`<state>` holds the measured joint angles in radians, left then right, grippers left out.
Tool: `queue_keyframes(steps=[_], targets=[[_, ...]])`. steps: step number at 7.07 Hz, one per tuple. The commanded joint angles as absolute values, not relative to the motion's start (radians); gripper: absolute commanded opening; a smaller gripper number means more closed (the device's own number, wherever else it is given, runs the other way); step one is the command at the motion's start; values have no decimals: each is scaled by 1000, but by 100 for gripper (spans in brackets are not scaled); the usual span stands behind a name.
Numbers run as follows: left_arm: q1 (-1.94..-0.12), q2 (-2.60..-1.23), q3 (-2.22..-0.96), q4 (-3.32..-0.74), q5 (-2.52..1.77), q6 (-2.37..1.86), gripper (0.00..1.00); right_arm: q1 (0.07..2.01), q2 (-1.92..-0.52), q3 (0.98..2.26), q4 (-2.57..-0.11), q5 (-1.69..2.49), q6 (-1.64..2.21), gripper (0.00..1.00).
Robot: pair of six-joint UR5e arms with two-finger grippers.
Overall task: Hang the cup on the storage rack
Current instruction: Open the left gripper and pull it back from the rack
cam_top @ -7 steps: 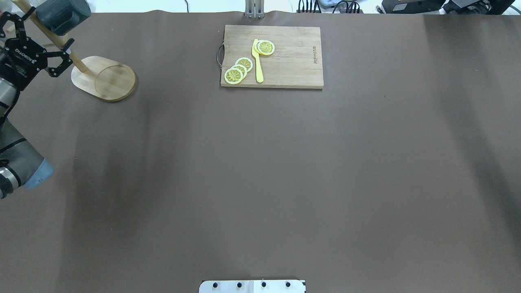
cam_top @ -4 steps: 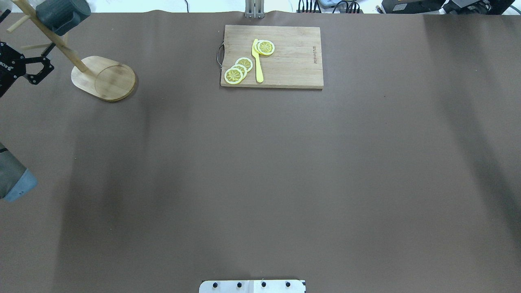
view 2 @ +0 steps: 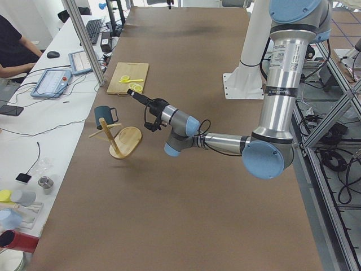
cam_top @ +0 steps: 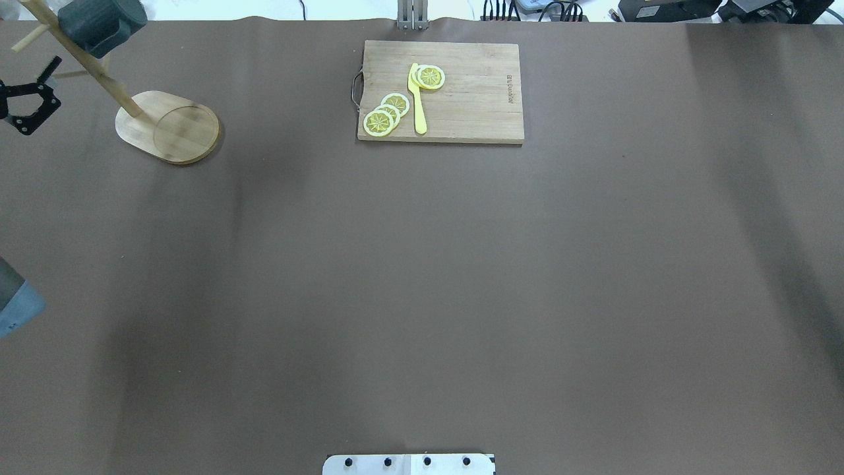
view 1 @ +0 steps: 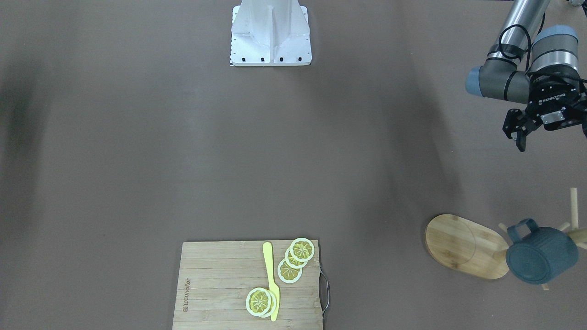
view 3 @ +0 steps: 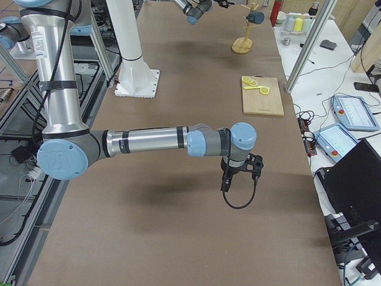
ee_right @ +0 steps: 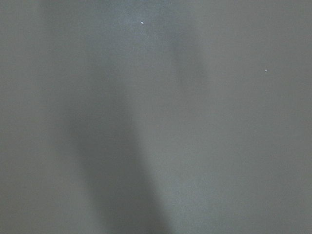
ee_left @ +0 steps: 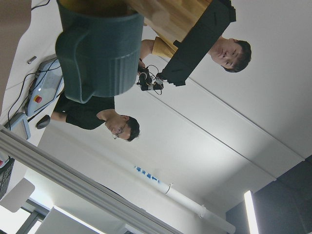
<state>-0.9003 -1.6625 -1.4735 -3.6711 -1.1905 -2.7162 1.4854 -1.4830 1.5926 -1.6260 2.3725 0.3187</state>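
The dark teal cup (cam_top: pixel 99 26) hangs by its handle on a peg of the bamboo storage rack (cam_top: pixel 168 125) at the table's far left corner. From the front the cup (view 1: pixel 541 254) sits beside the rack's oval base (view 1: pixel 465 245). My left gripper (view 1: pixel 552 142) is open and empty. It stands clear of the rack on the robot's side, and only one finger (cam_top: pixel 30 105) reaches into the overhead view. The left wrist view looks up at the cup (ee_left: pixel 97 53). My right gripper (view 3: pixel 238 179) hovers low over bare table; it is open.
A wooden cutting board (cam_top: pixel 475 99) with lemon slices (cam_top: pixel 386 112) and a yellow knife (cam_top: pixel 417 99) lies at the far middle. The white robot base plate (cam_top: pixel 409 464) sits at the near edge. People sit at a desk beyond the table's far edge.
My open left gripper has drawn back from the rack post, leftward and nearly out of the overhead view. The cup stays hanging on the rack.
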Motion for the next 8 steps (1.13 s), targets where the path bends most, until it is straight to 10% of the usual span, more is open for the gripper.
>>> queue_keyframes(steps=[1,8], targets=[[-913,-1587,-1598,-3669,-1190,-2542,98,1486,-1509,1594,-1625,2373,316,100],[-985,-1312,-1767,-3587,-1109,-1160,98,1486,-1520,1611,-1624,2378,318,100]])
